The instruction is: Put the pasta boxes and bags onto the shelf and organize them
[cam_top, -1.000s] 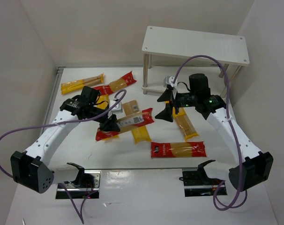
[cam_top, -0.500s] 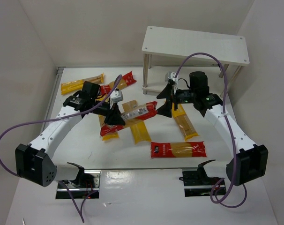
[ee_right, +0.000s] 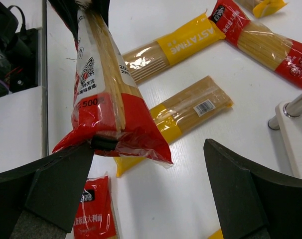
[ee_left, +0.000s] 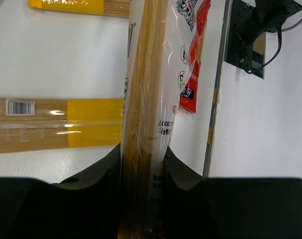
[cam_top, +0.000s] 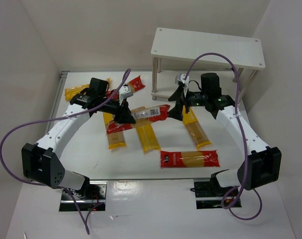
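Spanning the gap between the two arms, held red packet (cam_top: 150,114): clear window showing pale spaghetti, red ends. It is raised off the table (cam_top: 91,154) just left of the shelf (cam_top: 208,47), roughly level, one end pointing toward the shelf.

Left gripper (ee_left: 143,172): clamped on the held red packet nearer its end away from the shelf, fingers (ee_left: 91,184) pressed against both long sides.

Right gripper (ee_right: 148,147): jaws spread wide at the packet's shelf-side end. That red end lies beside one finger (ee_right: 56,179); whether they touch cannot be told.

Loose packets, all flat on the table:
- first yellow packet (cam_top: 115,139) and second yellow packet (cam_top: 148,139), side by side below the held one, left of the shelf.
- third yellow packet (cam_top: 197,132), in front of the shelf, under the right arm.
- flat red packet (cam_top: 190,159), farther out in front of the shelf.
- far yellow packet (cam_top: 76,91) and far red packet (cam_top: 136,83), well left of the shelf, the red one nearer it.
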Robot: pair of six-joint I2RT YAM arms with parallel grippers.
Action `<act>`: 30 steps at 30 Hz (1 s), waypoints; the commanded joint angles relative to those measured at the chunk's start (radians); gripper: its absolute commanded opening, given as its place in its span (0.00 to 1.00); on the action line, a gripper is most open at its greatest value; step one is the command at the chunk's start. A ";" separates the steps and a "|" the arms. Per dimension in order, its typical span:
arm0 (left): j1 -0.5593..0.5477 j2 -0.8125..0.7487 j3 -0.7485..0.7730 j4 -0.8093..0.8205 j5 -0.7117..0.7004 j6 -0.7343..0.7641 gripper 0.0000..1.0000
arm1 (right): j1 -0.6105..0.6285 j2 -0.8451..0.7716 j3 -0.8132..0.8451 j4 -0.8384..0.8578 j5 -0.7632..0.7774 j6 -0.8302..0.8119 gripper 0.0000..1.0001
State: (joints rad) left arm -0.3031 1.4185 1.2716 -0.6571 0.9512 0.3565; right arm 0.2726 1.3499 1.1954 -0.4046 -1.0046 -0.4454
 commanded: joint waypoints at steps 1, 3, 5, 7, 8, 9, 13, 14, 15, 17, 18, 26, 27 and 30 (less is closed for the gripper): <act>-0.016 -0.026 0.064 0.165 0.123 -0.027 0.00 | 0.033 -0.011 0.052 -0.082 -0.072 -0.041 0.99; -0.016 -0.036 0.032 0.154 0.112 0.005 0.00 | 0.033 -0.011 0.073 -0.123 -0.072 -0.084 0.99; -0.016 -0.047 0.019 0.137 0.100 0.030 0.00 | 0.033 0.014 0.107 -0.170 -0.072 -0.151 0.99; -0.016 -0.047 0.009 0.110 0.089 0.070 0.00 | 0.033 0.026 0.141 -0.262 -0.072 -0.205 0.99; -0.016 -0.056 0.009 0.097 0.089 0.082 0.00 | 0.033 0.026 0.170 -0.286 -0.062 -0.225 0.99; -0.016 -0.056 0.009 0.076 0.078 0.105 0.00 | 0.059 0.026 0.185 -0.313 -0.039 -0.271 0.99; -0.016 -0.067 0.009 0.044 0.054 0.143 0.00 | 0.132 0.037 0.274 -0.471 0.044 -0.369 0.99; -0.016 -0.067 0.009 0.022 0.054 0.159 0.00 | 0.145 0.052 0.291 -0.500 0.044 -0.387 0.99; -0.025 -0.067 0.009 0.022 0.037 0.168 0.00 | 0.164 0.061 0.305 -0.529 0.056 -0.427 0.99; -0.025 -0.076 0.009 0.022 0.014 0.179 0.00 | 0.175 0.090 0.357 -0.617 0.067 -0.461 0.99; -0.025 -0.076 0.009 0.013 0.005 0.179 0.00 | 0.189 0.091 0.374 -0.641 0.081 -0.487 0.99; -0.025 -0.096 -0.018 -0.007 -0.017 0.219 0.00 | 0.189 0.063 0.420 -0.680 0.127 -0.496 0.99; -0.025 -0.096 -0.027 -0.007 -0.028 0.219 0.00 | 0.189 0.063 0.420 -0.680 0.127 -0.496 0.99; -0.025 -0.096 -0.028 -0.007 -0.028 0.219 0.00 | 0.204 0.072 0.402 -0.692 0.127 -0.487 0.99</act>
State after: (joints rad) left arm -0.3271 1.3727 1.2213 -0.7399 0.8474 0.5507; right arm 0.4553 1.4429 1.5650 -1.0523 -0.8505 -0.9287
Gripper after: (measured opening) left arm 0.365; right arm 0.990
